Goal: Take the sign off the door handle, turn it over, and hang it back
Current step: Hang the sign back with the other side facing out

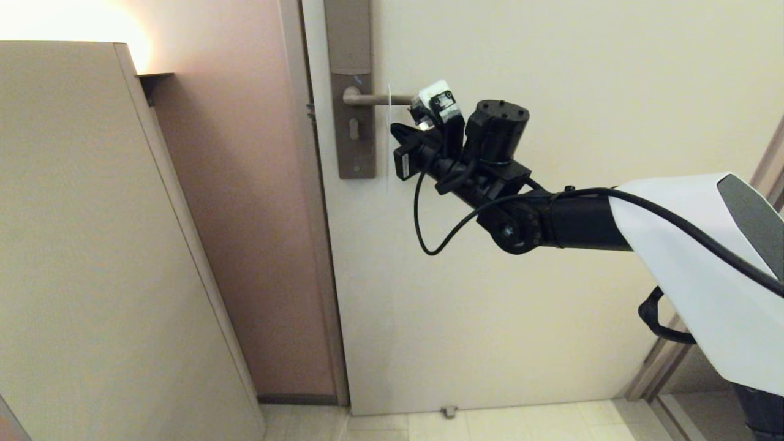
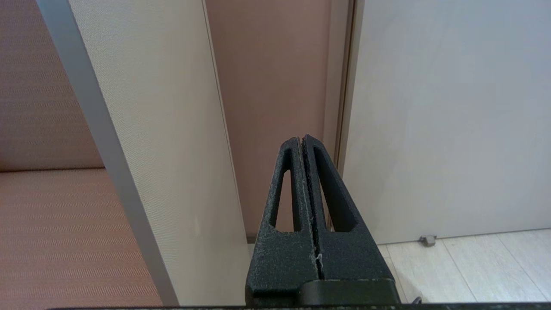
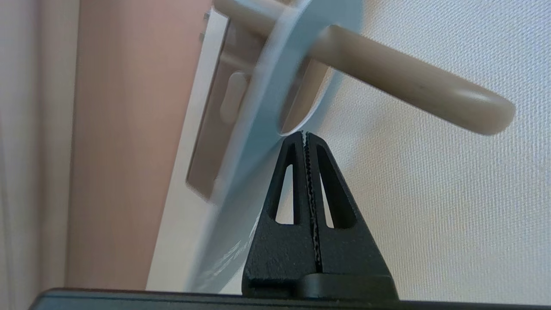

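Task stage, as judged: early or very late, not settled by these views. The sign (image 3: 258, 129) hung on the door handle (image 3: 400, 82), the lever passing through its round hole. The face toward the right wrist camera looked pale blue with faint light lettering low down; which side faced outward could not be read with confidence, the card being blurred there and edge-on from the head. If it was not yet turned, everything remained: lift off, flip, rehang.

In the head view the sign (image 1: 389, 131) appeared only as a thin white edge hanging from the door handle (image 1: 378, 98), between the backplate (image 1: 353, 116) and the lever's free end.

Right gripper (image 3: 305, 137): jaws pressed together, nothing between them. Its tip sat just beside the lower rim of the sign's hole, seemingly touching or nearly touching the card's edge; contact uncertain. The card lay to one side of the closed fingers (image 3: 286, 202), not within them. From the head view the right gripper (image 1: 401, 138) was raised to the door (image 1: 551, 294), just below the lever and close against the hanging card.

Left gripper (image 2: 303, 140): jaws closed, empty, parked low, pointing toward the door's foot and a beige panel (image 2: 163, 129), well apart from the handle.
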Controlling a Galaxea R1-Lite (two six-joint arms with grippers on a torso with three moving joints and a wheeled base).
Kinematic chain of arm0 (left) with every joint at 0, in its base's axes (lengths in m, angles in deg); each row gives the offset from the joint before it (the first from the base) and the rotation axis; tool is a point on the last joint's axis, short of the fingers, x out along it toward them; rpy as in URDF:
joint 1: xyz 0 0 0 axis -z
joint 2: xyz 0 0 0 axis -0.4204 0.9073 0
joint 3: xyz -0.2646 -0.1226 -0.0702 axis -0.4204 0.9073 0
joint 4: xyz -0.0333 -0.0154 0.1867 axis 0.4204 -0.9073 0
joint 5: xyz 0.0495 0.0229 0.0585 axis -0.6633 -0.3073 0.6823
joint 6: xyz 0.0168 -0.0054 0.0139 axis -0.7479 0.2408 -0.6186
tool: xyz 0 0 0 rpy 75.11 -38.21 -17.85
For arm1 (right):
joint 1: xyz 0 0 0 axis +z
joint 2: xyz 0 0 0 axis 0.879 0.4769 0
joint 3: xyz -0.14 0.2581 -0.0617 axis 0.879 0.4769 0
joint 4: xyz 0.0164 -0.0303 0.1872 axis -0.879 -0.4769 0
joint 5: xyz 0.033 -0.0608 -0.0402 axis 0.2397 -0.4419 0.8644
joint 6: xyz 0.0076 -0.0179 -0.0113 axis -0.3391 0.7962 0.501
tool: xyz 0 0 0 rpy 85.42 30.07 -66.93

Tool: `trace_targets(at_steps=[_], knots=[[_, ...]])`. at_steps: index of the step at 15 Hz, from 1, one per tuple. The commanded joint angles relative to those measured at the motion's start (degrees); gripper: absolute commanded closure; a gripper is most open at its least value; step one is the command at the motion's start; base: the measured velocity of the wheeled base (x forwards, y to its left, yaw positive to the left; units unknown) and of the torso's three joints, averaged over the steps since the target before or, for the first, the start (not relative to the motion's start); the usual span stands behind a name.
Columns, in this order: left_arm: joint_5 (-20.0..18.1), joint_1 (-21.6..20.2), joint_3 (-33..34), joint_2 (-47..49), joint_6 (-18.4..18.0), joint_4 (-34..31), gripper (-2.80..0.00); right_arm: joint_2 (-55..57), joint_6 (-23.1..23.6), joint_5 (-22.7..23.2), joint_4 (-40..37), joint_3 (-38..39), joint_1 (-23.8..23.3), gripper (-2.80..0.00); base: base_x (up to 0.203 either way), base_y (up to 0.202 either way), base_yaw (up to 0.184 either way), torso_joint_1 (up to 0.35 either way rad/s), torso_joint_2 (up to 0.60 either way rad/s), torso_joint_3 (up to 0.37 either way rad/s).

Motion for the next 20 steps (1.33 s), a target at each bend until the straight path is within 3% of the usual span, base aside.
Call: trace_targets(at_steps=[1,12,20], knots=[[0.02,0.04,0.00,-0.02,0.00,-0.01,0.00,1.98,0.11,0.11,0.40,-0.57,0.16,0.00,0.000,0.000,0.000,0.000,0.00,0.000],[0.01,0.02,0.00,-0.02,0.00,-0.01,0.00,5.39,0.37,0.05,1.37,-6.01,5.77,0.00,0.000,0.000,0.000,0.000,0.00,0.000],[-0.04,0.04,0.00,-0.02,0.00,-0.01,0.00,8.19,0.50,0.06,4.97,-6.32,6.12,0.00,0.000,0.000,0.000,0.000,0.00,0.000]])
